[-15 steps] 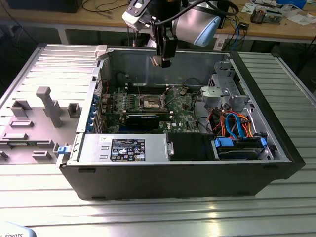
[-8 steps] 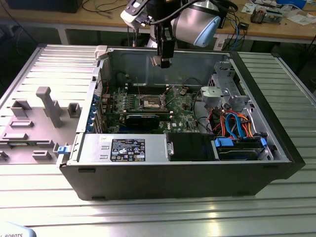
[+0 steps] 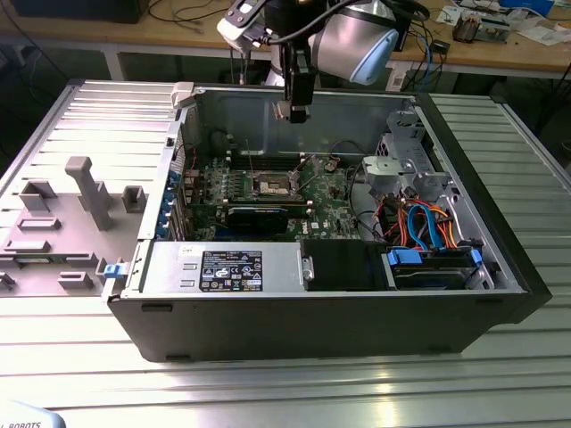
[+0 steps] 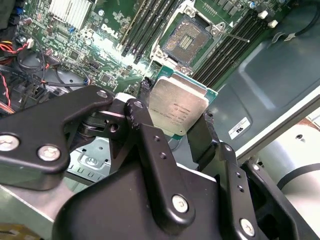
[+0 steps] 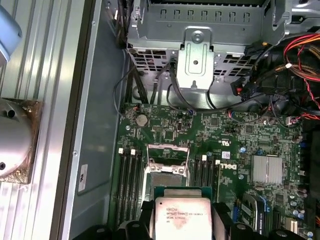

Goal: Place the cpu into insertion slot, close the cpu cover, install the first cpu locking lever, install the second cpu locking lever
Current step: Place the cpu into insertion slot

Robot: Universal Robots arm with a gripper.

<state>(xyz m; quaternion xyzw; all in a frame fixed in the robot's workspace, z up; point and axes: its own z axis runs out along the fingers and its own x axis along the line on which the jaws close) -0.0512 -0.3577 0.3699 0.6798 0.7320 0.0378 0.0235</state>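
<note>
The cpu [image 4: 176, 106] sits in the hand [image 4: 175, 102], above the insertion slot [image 4: 186, 40] on the motherboard [image 4: 95, 55].

Flat square silver-grey cpu [image 5: 181, 219] was cut by frame edge in first wrist view; black gripper fingers [image 4: 150, 145] hid pt of it in second wrist view.

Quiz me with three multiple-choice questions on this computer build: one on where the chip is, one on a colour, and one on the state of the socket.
1. Where is the cpu?
A on the table outside the case
B held by the gripper above the motherboard
C inside the drive cage

2. What colour is the motherboard?
A red
B white
C green

3. What state is the insertion slot in?
A empty and uncovered
B holding a chip
C under a heatsink

Answers:
1 B, both wrist views show the gripper clamping its edges.
2 C, the board is green in every view.
3 A, its bare contact field shows in the second wrist view.
</note>
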